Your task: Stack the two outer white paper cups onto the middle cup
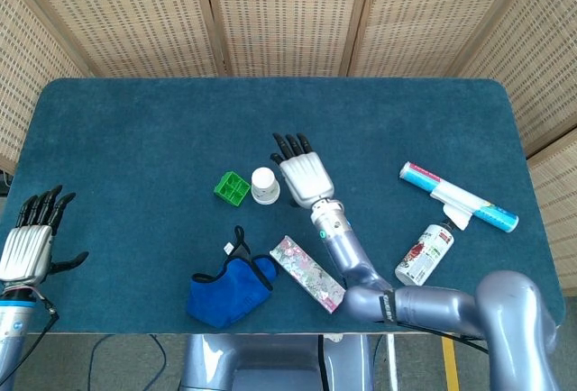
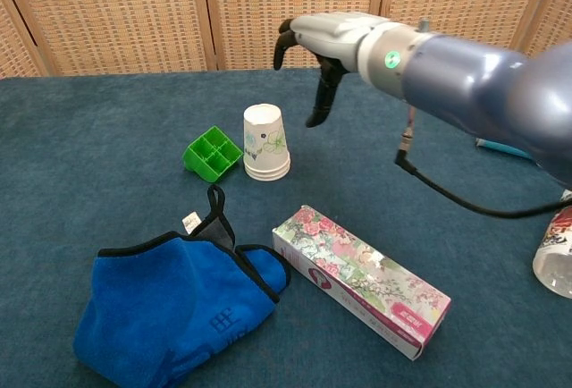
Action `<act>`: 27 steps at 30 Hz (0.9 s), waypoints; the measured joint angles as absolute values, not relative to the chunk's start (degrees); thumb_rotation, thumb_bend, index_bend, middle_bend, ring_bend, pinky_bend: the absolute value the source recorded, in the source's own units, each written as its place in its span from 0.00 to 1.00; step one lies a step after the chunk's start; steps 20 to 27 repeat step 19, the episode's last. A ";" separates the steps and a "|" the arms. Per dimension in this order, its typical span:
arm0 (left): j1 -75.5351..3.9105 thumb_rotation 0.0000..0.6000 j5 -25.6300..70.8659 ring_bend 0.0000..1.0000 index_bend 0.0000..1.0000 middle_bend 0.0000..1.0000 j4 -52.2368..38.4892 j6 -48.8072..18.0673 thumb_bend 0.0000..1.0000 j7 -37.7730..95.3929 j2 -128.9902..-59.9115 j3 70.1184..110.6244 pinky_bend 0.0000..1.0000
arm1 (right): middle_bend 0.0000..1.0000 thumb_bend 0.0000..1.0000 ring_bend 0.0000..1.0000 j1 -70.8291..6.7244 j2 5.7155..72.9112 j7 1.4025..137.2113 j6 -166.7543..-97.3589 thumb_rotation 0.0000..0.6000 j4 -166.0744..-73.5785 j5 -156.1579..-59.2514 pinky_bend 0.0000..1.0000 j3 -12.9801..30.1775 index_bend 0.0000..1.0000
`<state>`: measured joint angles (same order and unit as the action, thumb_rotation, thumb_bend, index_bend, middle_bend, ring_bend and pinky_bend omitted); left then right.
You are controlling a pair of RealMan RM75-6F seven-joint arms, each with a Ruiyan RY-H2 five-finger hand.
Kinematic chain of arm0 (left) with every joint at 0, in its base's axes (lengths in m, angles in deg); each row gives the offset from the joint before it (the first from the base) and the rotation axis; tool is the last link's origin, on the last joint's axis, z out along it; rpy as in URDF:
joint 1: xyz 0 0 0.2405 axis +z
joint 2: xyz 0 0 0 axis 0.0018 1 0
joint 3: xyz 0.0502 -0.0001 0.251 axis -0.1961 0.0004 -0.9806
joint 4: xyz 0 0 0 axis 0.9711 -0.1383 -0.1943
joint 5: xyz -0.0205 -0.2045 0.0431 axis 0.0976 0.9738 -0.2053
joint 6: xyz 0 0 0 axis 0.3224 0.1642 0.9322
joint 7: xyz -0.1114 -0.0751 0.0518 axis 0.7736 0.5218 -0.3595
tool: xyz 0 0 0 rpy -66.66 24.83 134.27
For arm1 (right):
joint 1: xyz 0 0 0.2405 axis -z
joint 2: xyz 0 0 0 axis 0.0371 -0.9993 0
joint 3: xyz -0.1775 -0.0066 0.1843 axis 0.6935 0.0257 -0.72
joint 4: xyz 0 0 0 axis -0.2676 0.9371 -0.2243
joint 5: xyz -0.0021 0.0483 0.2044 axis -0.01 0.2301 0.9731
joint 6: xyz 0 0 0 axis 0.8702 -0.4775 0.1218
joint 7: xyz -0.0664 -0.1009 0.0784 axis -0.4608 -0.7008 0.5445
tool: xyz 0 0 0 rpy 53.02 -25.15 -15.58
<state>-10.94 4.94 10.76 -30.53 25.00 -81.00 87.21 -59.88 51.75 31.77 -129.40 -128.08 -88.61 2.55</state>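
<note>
The stack of white paper cups (image 2: 266, 142) stands upside down, long axis vertical, near the middle of the blue felt table (image 1: 135, 130), just beside a green tray (image 2: 213, 153). Wicker screens (image 1: 279, 13) close the room behind. The right hand (image 2: 332, 44) hovers apart, fingers spread, holding nothing. The left hand (image 1: 27, 242) is spread at the table's edge. The cups' print is unreadable.

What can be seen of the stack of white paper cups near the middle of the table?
The stack of white paper cups stands upside down on the blue cloth-covered table, bases up, nested so several rims show layered at the bottom. The thin paper sides carry a small green and dark print. It stands just beside the green plastic grid tray. The right hand hovers nearby, not touching it.
</note>
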 measured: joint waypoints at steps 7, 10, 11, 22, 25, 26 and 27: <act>-10.53 1.00 4.37 0.00 0.02 0.00 10.51 -31.49 0.18 23.95 -81.59 86.96 0.00 | 0.00 0.17 0.00 -46.61 42.06 38.99 -139.43 1.00 -138.56 -100.32 0.00 11.52 0.00; -10.17 1.00 3.67 0.00 0.01 0.00 10.84 -32.17 0.18 22.97 -81.75 86.51 0.00 | 0.00 0.17 0.00 -41.09 38.80 43.45 -144.06 1.00 -140.42 -105.00 0.00 14.82 0.00; -10.01 1.00 3.39 0.00 0.01 0.00 11.03 -32.51 0.18 22.66 -81.80 86.34 0.00 | 0.00 0.17 0.00 -39.43 37.96 44.96 -145.39 1.00 -140.71 -106.32 0.00 15.80 0.00; -7.94 1.00 1.25 0.00 0.01 0.00 12.79 -35.49 0.18 20.23 -82.01 84.65 0.00 | 0.00 0.17 0.00 -26.21 34.16 54.73 -154.90 1.00 -138.48 -117.92 0.00 23.30 0.00; -7.94 1.00 1.25 0.00 0.01 0.00 12.79 -35.49 0.18 20.23 -82.01 84.65 0.00 | 0.00 0.17 0.00 -26.21 34.16 54.73 -154.90 1.00 -138.48 -117.92 0.00 23.30 0.00; -7.94 1.00 1.25 0.00 0.01 0.00 12.79 -35.49 0.18 20.23 -82.01 84.65 0.00 | 0.00 0.17 0.00 -26.21 34.16 54.73 -154.90 1.00 -138.48 -117.92 0.00 23.30 0.00; -7.94 1.00 1.25 0.00 0.01 0.00 12.79 -35.49 0.18 20.23 -82.01 84.65 0.00 | 0.00 0.17 0.00 -26.21 34.16 54.73 -154.90 1.00 -138.48 -117.92 0.00 23.30 0.00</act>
